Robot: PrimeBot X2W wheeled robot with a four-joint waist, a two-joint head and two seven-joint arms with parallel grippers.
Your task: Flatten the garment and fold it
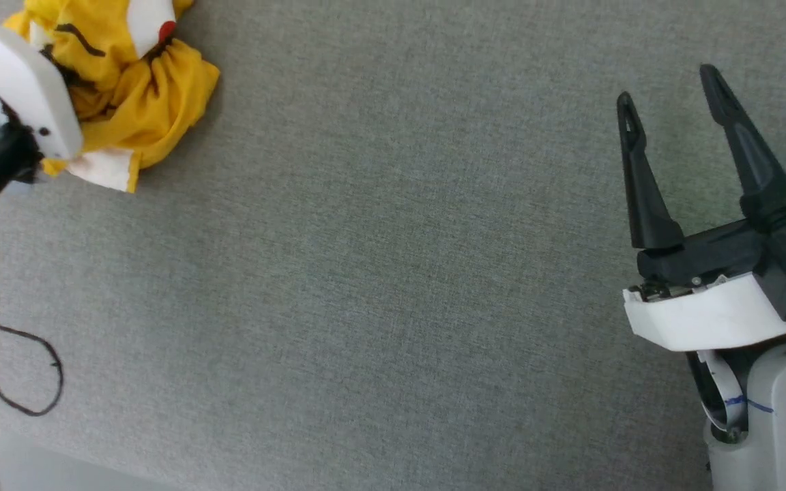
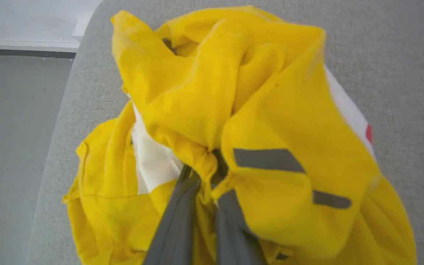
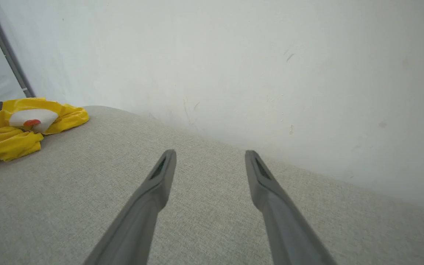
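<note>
Grey table (image 1: 393, 273) carries the crumpled garment (image 1: 140, 88) at upper left, left fingers (image 2: 177, 217) clenched on it (right fingers (image 1: 642, 184) splayed, far right).

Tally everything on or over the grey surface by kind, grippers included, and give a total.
garment: 1 (yellow, crumpled)
grippers: 2 (left gripper shut on the garment, right gripper open)
thin black loop: 1 (cord or drawn mark, cannot tell)
total: 4
</note>
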